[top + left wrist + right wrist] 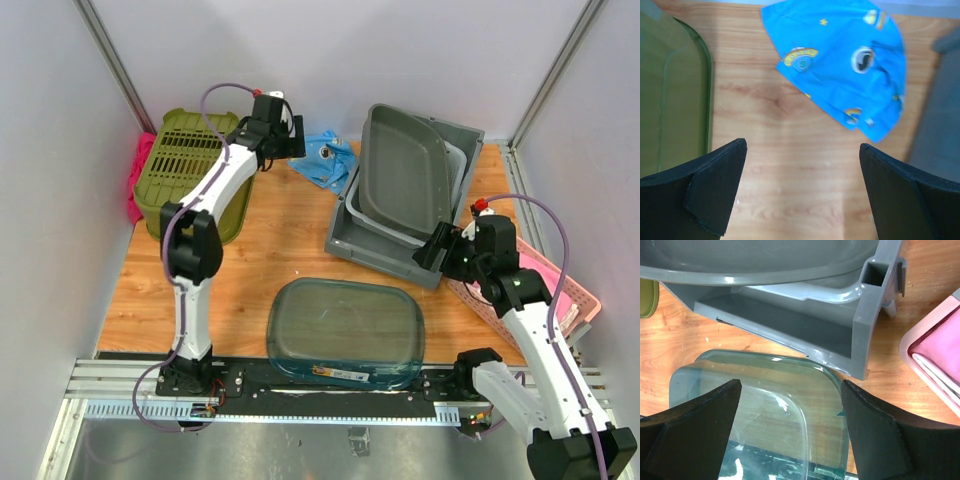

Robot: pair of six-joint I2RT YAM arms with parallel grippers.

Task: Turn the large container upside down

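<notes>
I read the table (pixel 280 240) as wood, grain showing, low sheen. Clear container (pixel 346 330): see-through, glossy, smooth, glints along its rim; glass or plastic I cannot tell. Grey bin (pixel 385 250) and the grey tub (pixel 405 170) in it: smooth moulded plastic, satin shine. Green basket (pixel 190 165): matt slotted plastic. Blue cloth (pixel 845 65): soft printed fabric, creased. Left gripper (pixel 802 145) fingers (pixel 715 195): matt black, faintly grainy.

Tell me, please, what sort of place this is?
Probably a robotics test cell: white panel walls around a wooden table, arms bolted to an aluminium rail, household bins laid out.
</notes>
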